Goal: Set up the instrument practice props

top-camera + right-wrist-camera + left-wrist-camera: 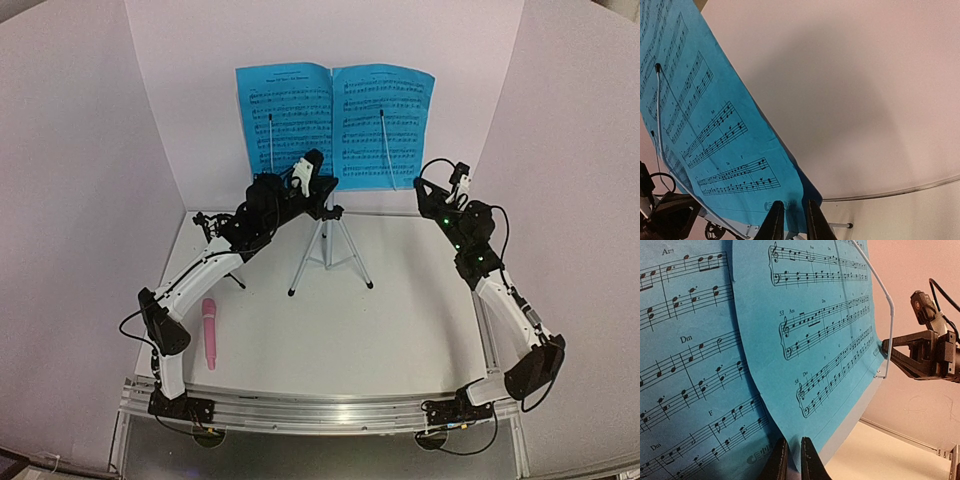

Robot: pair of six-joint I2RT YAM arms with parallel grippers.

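My left gripper (792,462) is up at the bottom edge of the bright-blue sheet music (335,125), near its centre fold. The fingers stand only narrowly apart with the paper's edge between them, and I cannot tell whether they pinch it or stand free of it. My right gripper (794,222) is at the sheet's lower right corner. Its fingers are likewise a little apart with blue paper between them, and I cannot tell if that is a grip either.

The sheet music stands open, two pages wide, on the music stand (327,240). The stand's slim tripod is planted at the back middle of the table (400,330), close to the rear wall. A thin white wire arm (888,305) crosses each page. The stand's pale ledge shows just under the paper in my left wrist view.

The pink microphone (209,333) lies flat at the near left of the table, beside my left arm and well apart from the stand
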